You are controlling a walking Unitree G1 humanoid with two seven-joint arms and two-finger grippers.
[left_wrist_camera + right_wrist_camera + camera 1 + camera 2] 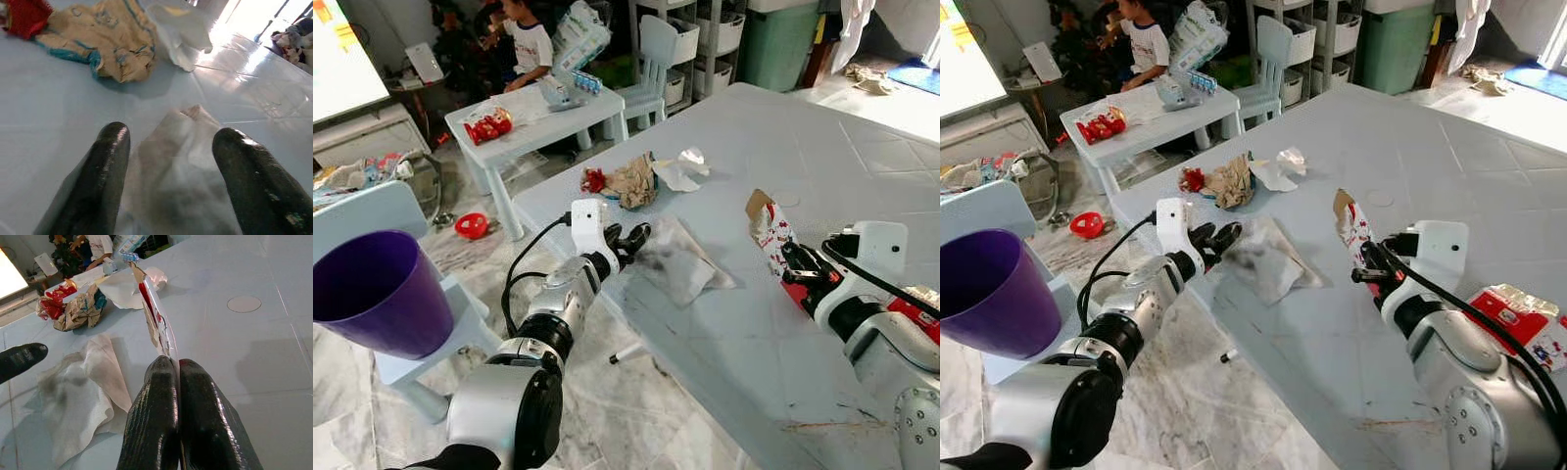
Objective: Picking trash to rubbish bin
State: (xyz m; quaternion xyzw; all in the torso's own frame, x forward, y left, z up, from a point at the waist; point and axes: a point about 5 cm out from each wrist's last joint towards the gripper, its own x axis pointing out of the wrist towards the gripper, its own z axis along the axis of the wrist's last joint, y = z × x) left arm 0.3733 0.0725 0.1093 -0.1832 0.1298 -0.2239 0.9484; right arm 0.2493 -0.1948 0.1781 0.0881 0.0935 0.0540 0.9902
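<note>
Spreading across the middle and right of the frame, the pale worktop (822, 157) carries most of the trash. At lower left stands the purple bin (382, 294), on a pale stool beside the worktop's near edge, and nothing can be seen inside it from this angle. In the upper left sits a small white table (533, 122) with a person (524, 39) behind it.

On the worktop, a dirty white tissue (680, 259) lies flat near the left edge. Above it in the frame, toward the far edge, rests a crumpled brown paper (633, 183) with a red scrap (594, 180) touching its left side, and a white plastic wrapper (680, 171) just to its right. At the far right edge lies a red and white packet (1518, 318).

The left pincer (628, 240) reaches in from lower left, its fingers spread wide on either side of the tissue's near corner, gripping nothing yet. The right pincer (1371, 266) is clamped tight on a torn red and white wrapper (766, 227), held upright above the worktop.

Judging by this, the task is at an early stage: one piece is in hand, none is seen in the bin, and the tissue, paper, scrap, plastic and packet remain to clear.
</note>
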